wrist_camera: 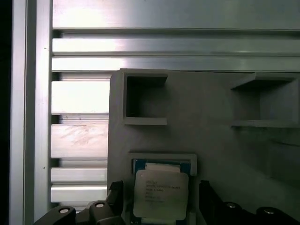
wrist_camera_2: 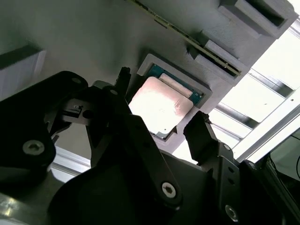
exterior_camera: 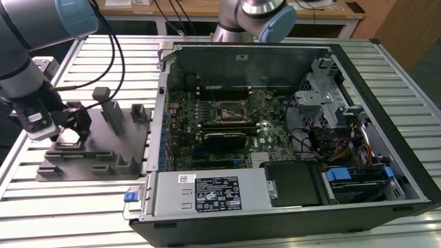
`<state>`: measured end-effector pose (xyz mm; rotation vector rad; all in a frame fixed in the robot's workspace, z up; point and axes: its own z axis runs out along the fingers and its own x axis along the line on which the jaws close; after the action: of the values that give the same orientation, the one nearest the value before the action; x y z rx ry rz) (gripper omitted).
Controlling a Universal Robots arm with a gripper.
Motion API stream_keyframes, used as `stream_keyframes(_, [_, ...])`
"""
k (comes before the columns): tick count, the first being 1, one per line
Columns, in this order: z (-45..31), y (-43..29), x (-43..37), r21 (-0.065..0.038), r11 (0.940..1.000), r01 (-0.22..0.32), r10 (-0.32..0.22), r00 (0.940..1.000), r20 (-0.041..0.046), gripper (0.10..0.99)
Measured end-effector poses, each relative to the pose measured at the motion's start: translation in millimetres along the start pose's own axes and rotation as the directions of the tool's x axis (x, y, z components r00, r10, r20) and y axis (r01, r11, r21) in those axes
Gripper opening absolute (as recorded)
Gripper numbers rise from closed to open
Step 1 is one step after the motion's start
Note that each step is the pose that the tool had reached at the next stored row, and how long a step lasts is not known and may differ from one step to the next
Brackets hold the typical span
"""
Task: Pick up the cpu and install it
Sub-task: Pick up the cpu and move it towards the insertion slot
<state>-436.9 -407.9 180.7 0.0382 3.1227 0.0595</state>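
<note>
In the second wrist view the end effector [wrist_camera_2: 161, 96] was opened wide. Its two black fingers [wrist_camera_2: 202, 136] stood one at each side of the cpu [wrist_camera_2: 158, 107], with a small gap at both sides, so it held nothing. The cpu lay flat, pale metal top upward, in a shallow square pocket of the grey fixture [wrist_camera_2: 84, 42]. A thin green edge of the chip was visible along one side of the metal top. The first wrist view showed the same arrangement, and further on the fixture there was an open rectangular slot [wrist_camera: 145, 101]. Beside the fixture were the ribbed aluminium bars of the worktop [wrist_camera: 79, 140].

In the exterior view the end effector was low over the fixture, in the lower left of the frame. The grey arm [exterior_camera: 28, 62] went up from it to the upper left corner. Several grey posts [exterior_camera: 110, 111] stood upright on the fixture. Just beside the fixture, toward the exterior view's right, an open computer case [exterior_camera: 386, 119] lay on the worktop. Inside it was the green motherboard [exterior_camera: 276, 137]. Its square black-framed socket [exterior_camera: 227, 110] was near the centre of the frame, well apart from the cpu's pocket. Behind the case, at the upper edge, was a light wooden top [exterior_camera: 331, 13].
</note>
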Motion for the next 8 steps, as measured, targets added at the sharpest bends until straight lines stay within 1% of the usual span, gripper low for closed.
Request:
stream_keyframes(4, [1.1,-0.1,0.0,-0.009,0.9999,-0.006,0.006,1.0000,-0.0005,0.741])
stream_keyframes(8, [1.3,-0.1,0.0,-0.009,0.9999,-0.008,0.008,1.0000,-0.0002,0.741])
